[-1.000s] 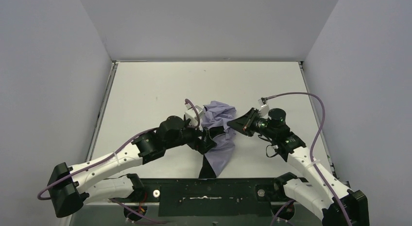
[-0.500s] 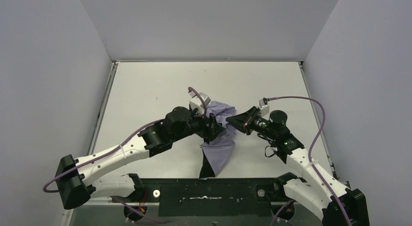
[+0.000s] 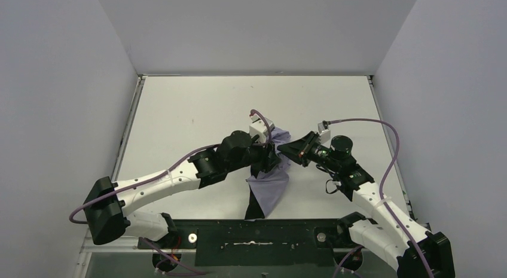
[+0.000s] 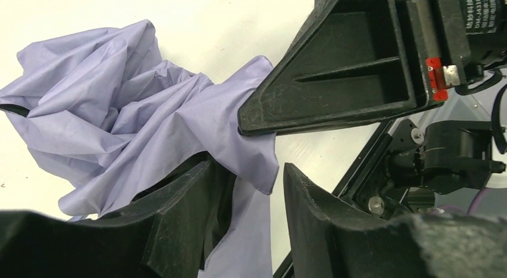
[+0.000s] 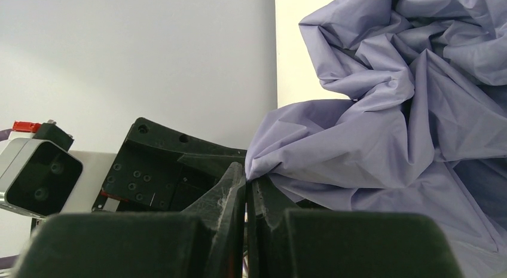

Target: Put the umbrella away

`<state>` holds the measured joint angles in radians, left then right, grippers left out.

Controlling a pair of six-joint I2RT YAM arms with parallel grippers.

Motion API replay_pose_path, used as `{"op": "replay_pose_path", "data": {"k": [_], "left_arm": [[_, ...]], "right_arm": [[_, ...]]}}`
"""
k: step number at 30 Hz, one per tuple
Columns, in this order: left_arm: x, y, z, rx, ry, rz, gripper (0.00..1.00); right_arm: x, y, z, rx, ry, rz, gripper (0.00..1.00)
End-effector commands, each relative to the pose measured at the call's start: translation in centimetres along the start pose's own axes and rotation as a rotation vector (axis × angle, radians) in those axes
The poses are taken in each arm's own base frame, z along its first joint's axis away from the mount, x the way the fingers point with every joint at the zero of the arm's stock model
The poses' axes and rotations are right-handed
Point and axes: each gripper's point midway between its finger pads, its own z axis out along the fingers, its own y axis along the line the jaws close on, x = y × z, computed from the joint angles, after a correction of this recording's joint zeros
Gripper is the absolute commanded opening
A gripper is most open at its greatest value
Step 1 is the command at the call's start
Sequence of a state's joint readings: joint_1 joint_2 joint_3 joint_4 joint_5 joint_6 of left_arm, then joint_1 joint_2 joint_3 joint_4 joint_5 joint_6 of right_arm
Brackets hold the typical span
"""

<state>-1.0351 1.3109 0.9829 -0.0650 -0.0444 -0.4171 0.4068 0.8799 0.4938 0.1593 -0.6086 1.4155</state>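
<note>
The umbrella (image 3: 270,185) is a crumpled heap of pale lavender fabric on the table between my arms. A dark strip of it reaches toward the near edge. Its handle is hidden. My right gripper (image 3: 282,150) is shut on a corner of the fabric, seen pinched in the right wrist view (image 5: 246,175). My left gripper (image 3: 269,158) lies over the fabric, open. In the left wrist view its jaws (image 4: 254,197) straddle a hanging fabric corner (image 4: 263,164), just below the right gripper (image 4: 341,69). The fabric fills the right of the right wrist view (image 5: 388,122).
A black base rail (image 3: 257,235) runs along the near table edge. Purple cables (image 3: 391,146) loop over the right arm. Grey walls (image 3: 257,27) close the table on three sides. The left gripper's body (image 5: 161,170) stands close to the right fingers.
My left arm has swung right and forward over the umbrella fabric, ending close to the right gripper. The right gripper has stayed shut on the fabric and barely moved.
</note>
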Motion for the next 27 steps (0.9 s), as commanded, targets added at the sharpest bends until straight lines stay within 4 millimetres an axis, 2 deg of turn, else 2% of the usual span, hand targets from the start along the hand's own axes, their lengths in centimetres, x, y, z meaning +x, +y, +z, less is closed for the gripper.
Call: {"op": "replay_pose_path", "data": {"k": [1, 8, 10, 15, 17, 19, 23, 25, 27], "left_arm": [[-4.1, -1.7, -0.1, 0.043, -0.105, 0.028, 0.41], [-4.9, -1.7, 0.0, 0.034, -0.122, 0.046, 0.36], [-5.0, -1.7, 0.1, 0.032, -0.120, 0.051, 0.30], [-4.6, -1.5, 0.2, 0.026, -0.094, 0.071, 0.00], [-4.3, -1.5, 0.1, 0.033, -0.083, 0.077, 0.00], [-4.1, -1.7, -0.1, 0.046, -0.071, 0.084, 0.00], [-4.4, -1.9, -1.1, 0.052, -0.046, 0.121, 0.00], [-4.8, -1.9, -1.9, 0.048, -0.039, 0.146, 0.00], [-5.1, -1.9, -2.6, 0.043, -0.031, 0.164, 0.00]], "right_arm": [[-0.1, 3.5, -0.5, -0.084, -0.004, -0.053, 0.00], [0.1, 2.8, -0.7, -0.056, 0.000, -0.062, 0.00], [0.2, 2.8, -0.7, -0.054, 0.001, -0.063, 0.00], [0.2, 2.8, -0.9, -0.047, -0.002, -0.074, 0.00], [0.2, 2.7, -1.0, -0.041, -0.002, -0.080, 0.01], [0.2, 2.7, -1.1, -0.034, -0.002, -0.099, 0.11], [-0.3, 1.6, -2.1, 0.093, -0.032, -0.210, 0.45], [-0.8, 0.3, -3.4, 0.211, -0.054, -0.281, 0.56], [-1.4, 0.6, -4.5, 0.259, -0.089, -0.345, 0.59]]}}
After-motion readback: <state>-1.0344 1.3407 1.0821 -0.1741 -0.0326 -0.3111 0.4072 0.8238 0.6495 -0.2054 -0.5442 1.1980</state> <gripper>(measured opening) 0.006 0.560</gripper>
